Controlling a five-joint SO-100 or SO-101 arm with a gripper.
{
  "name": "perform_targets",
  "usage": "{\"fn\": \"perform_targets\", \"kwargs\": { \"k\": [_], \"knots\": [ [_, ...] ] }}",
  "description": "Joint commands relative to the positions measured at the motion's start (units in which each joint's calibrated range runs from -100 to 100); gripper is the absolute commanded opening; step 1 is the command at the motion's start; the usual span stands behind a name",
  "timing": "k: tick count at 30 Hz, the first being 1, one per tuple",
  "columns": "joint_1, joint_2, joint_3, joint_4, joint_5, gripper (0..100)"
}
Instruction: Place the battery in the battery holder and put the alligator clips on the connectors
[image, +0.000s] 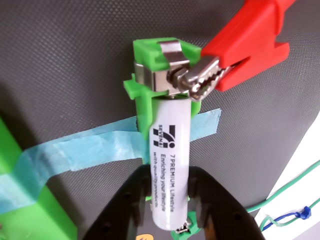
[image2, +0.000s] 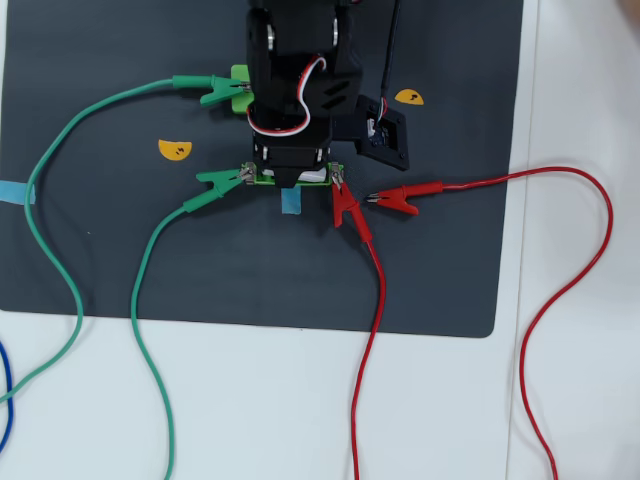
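The white battery (image: 170, 170) lies only partly in the bright-green battery holder (image: 150, 55), which the wrist view shows lengthwise. A red alligator clip (image: 240, 45) bites the silvery connector (image: 167, 62) at the holder's far end. My gripper (image: 171, 172) hugs the battery's near half, one black finger on each side, shut on it. From overhead, my arm covers most of the holder (image2: 262, 177). A green clip (image2: 220, 180) sits on its left tab and the red clip (image2: 345, 205) on its right tab. A second red clip (image2: 400, 197) lies loose to the right.
Blue tape (image: 100, 150) runs under the holder on the black mat (image2: 120, 250). A wider green plate (image2: 239, 78) with another green clip (image2: 210, 88) lies beyond the arm. Green and red wires loop over the mat and the white table. Two yellow stickers (image2: 175, 150) mark the mat.
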Motion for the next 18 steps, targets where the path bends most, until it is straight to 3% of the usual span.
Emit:
{"fn": "perform_targets", "kwargs": {
  "k": [1, 18],
  "knots": [
    [-0.86, -0.14, -1.73, -0.63, 0.22, 1],
    [-2.98, -1.93, -1.12, -0.46, 2.62, 2]
  ]
}}
